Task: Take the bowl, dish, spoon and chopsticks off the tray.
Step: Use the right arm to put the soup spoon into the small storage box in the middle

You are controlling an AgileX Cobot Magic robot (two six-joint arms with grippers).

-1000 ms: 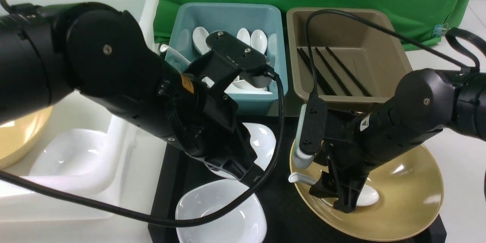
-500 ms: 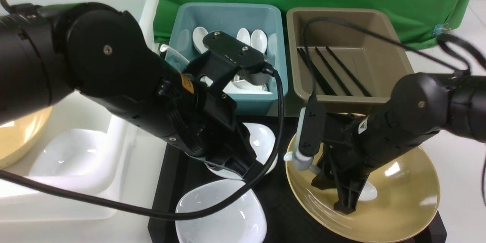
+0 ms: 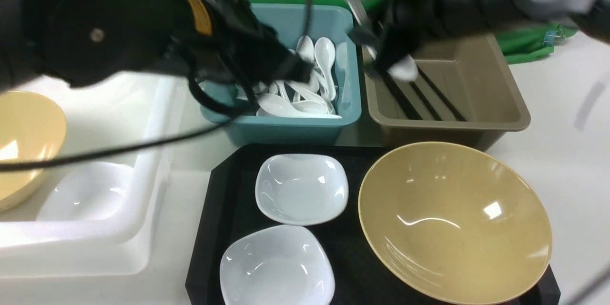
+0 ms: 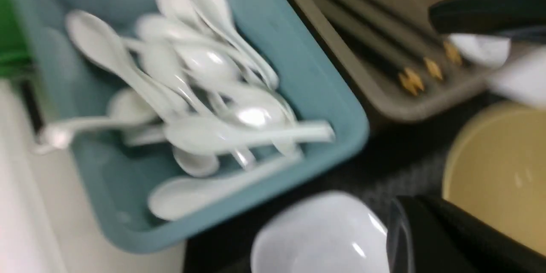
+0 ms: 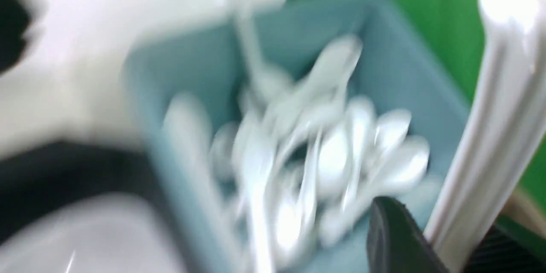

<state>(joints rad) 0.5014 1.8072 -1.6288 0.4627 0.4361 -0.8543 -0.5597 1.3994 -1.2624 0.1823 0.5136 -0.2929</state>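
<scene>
The yellow bowl [image 3: 455,221] sits empty on the right of the black tray [image 3: 214,228]. Two white dishes [image 3: 301,188] [image 3: 276,267] sit on the tray's left half. My right gripper [image 3: 383,47] is raised over the seam between the teal and brown tubs and is shut on the white spoon [image 3: 402,69]. The spoon's handle [image 5: 490,136] stands between its fingers [image 5: 396,239]. My left gripper [image 3: 298,64] hangs over the teal tub, and its black fingers [image 4: 448,239] show no gap and hold nothing. Black chopsticks [image 3: 419,100] lie in the brown tub, gold bands [image 4: 426,68] showing.
A teal tub [image 3: 286,126] behind the tray holds several white spoons [image 4: 204,94]. A brown tub [image 3: 505,105] stands to its right. A white bin [image 3: 95,238] on the left holds a white dish and another yellow bowl [image 3: 24,143]. A green cloth hangs behind.
Both arms have risen off the tray and moved back. My right gripper has lifted the spoon out of the bowl up to the tubs. The bowl and dishes are uncovered.
</scene>
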